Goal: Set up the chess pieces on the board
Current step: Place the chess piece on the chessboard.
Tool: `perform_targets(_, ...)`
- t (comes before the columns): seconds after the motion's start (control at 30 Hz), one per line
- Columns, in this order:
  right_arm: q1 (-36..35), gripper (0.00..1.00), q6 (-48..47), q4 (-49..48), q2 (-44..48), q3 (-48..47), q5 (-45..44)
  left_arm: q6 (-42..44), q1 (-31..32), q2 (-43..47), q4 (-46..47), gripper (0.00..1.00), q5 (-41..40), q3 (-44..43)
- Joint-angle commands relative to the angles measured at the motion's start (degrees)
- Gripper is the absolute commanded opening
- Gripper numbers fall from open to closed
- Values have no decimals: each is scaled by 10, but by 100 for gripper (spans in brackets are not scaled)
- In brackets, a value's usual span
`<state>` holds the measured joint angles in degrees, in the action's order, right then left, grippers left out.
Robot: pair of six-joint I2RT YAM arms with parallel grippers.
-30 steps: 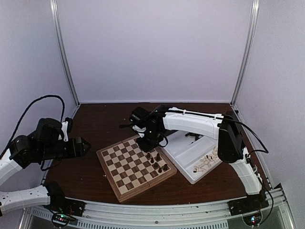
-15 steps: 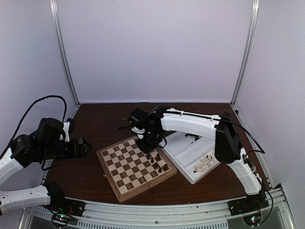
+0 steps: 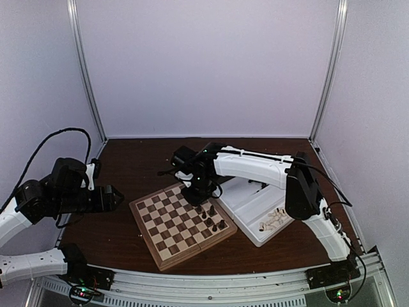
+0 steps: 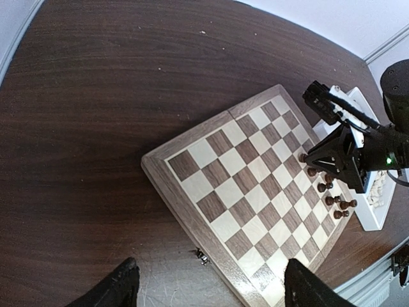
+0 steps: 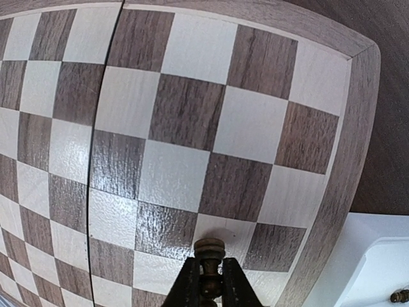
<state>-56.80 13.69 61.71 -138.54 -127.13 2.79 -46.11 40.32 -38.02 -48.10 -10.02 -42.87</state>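
The board (image 3: 165, 225) is checked tan and brown, chess pieces (image 3: 211, 217) dark, tray (image 3: 246, 208) white.

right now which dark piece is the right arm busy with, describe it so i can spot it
Start at the chessboard in the middle of the table and follow its edge beside the white tray toward the far corner. There the right gripper pinches one dark brown piece upright. Its dark neighbours stand free nearer along that edge, untouched.

- White-shelled right arm (image 3: 255, 165), black joint housings, thin black cable (image 3: 268, 155) along it.
- White-linked left arm (image 3: 32, 265), bulky black housings, looping black cable (image 3: 54, 132).
- Black tapered jaws on both.
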Motion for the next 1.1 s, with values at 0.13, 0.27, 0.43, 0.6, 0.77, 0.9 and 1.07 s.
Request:
perform_targets(0.13,3,21,-4,12,-11,-24,-9,15,-2,-3,12,78,6,-15)
perform_targets(0.27,4,26,-4,15,-10,-29,-10,17,-2,-4,12,78,7,-16)
perform_targets(0.43,4,23,-5,13,-9,-31,-9,19,-3,-5,12,78,8,-15)
perform_targets(0.6,4,17,-5,13,-11,-30,-9,19,-2,-5,12,78,9,-15)
perform_targets(0.77,5,11,-4,14,-9,-30,-9,19,-2,-5,12,78,10,-15)
perform_targets(0.9,5,9,-3,18,-7,-31,-7,19,-2,-6,12,78,10,-15)
perform_targets(1.07,5,9,-3,23,-5,-30,-10,18,-2,-7,12,78,11,-15)
